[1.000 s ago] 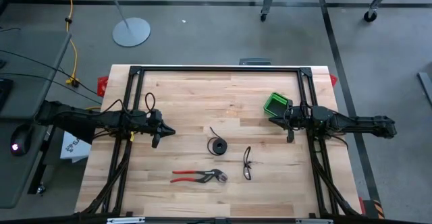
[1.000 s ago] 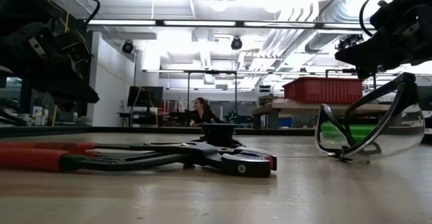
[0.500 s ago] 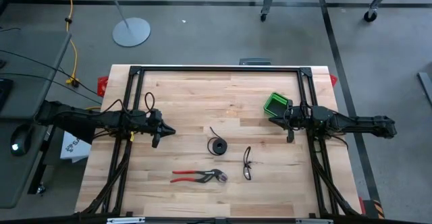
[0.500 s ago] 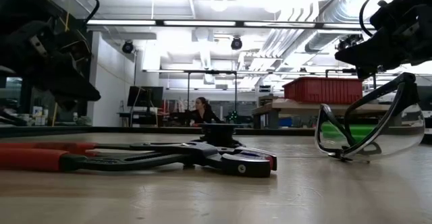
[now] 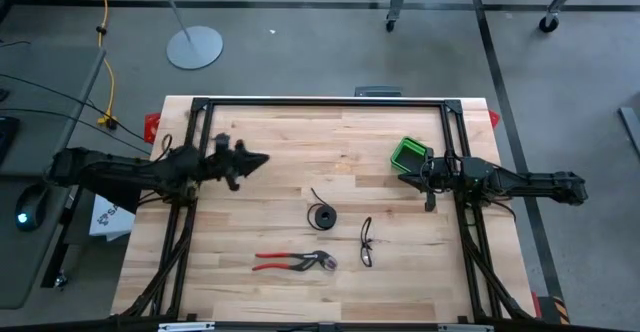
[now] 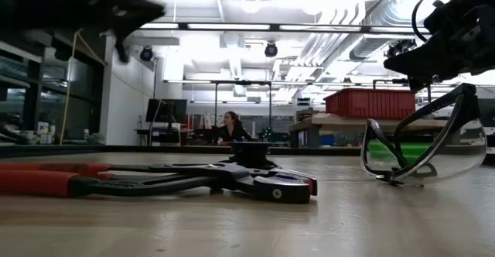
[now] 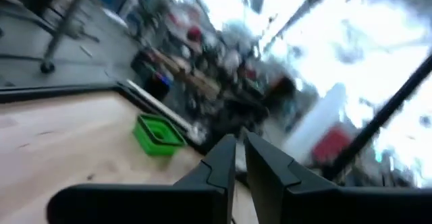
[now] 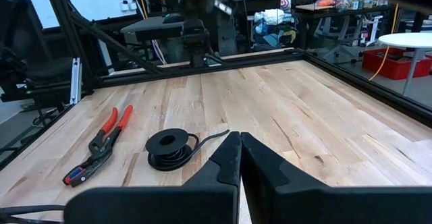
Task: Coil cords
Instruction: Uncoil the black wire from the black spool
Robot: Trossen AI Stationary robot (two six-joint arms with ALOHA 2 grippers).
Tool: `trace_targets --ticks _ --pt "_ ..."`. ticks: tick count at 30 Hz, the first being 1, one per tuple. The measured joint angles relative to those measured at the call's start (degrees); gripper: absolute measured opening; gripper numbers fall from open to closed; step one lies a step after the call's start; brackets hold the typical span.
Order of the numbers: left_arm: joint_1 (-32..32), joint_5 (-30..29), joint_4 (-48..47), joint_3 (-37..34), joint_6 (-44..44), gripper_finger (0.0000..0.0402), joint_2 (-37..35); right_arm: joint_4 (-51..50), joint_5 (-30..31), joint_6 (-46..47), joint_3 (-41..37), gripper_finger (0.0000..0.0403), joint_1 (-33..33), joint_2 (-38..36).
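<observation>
The thin black cord (image 5: 321,215) lies wound in a small coil on the middle of the table, its free end (image 5: 313,194) trailing toward the far edge. It also shows in the right wrist view (image 8: 169,148) and behind the pliers in the low view (image 6: 251,152). My left gripper (image 5: 264,158) is shut and empty, raised high over the table's left part, left of the coil and farther back; its fingers show in the left wrist view (image 7: 239,158). My right gripper (image 5: 403,179) is shut and empty at the table's right, pointing toward the coil (image 8: 236,143).
Red-handled pliers (image 5: 295,261) lie near the front edge and safety glasses (image 5: 366,242) lie to their right. A green bin (image 5: 410,154) stands beside my right gripper. A black frame (image 5: 320,103) runs around the table.
My left gripper has risen well above the table and gone toward the far edge, tipping its fingers up to about level, in a fast move during the last half second. The cord and my right arm have kept still.
</observation>
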Motion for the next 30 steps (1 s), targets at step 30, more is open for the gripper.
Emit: trace_targets --ticks 30 --pt "7.9 -10.9 -27.1 32.4 -4.7 0.0 9.8 28.1 12.1 26.2 11.0 0.0 0.0 8.0"
